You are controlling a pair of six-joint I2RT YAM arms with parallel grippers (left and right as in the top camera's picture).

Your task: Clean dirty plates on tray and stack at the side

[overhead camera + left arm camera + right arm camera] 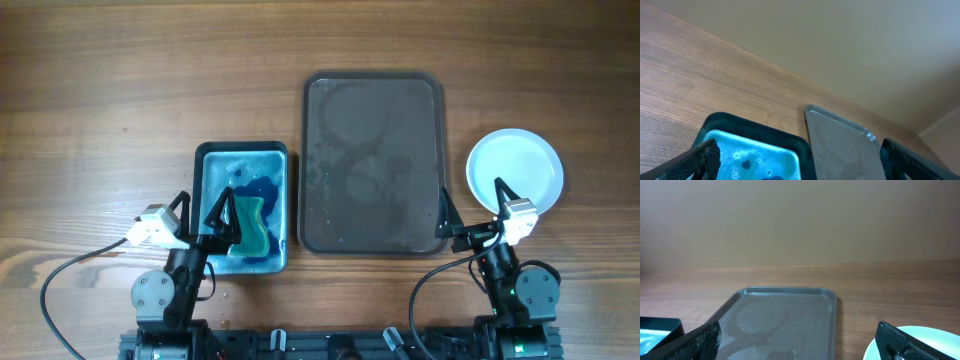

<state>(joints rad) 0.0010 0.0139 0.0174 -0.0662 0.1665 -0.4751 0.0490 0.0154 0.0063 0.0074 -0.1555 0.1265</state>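
Overhead: the dark brown rectangular tray runs lengthwise 12 to 6 o'clock, with a round white plate at its 3 o'clock. The left gripper and right gripper gape, empty. Left wrist: fingers are spread above a blue-lined basin. Right wrist: fingers are spread, touching nothing.

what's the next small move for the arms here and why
Probably just park both arms. The dark brown rectangular tray holds only wet ring marks. The white round plates sit on the table to its right, the green sponge lies in the blue-lined basin, and the left gripper and right gripper have open, empty jaws. The stack's count is unclear.
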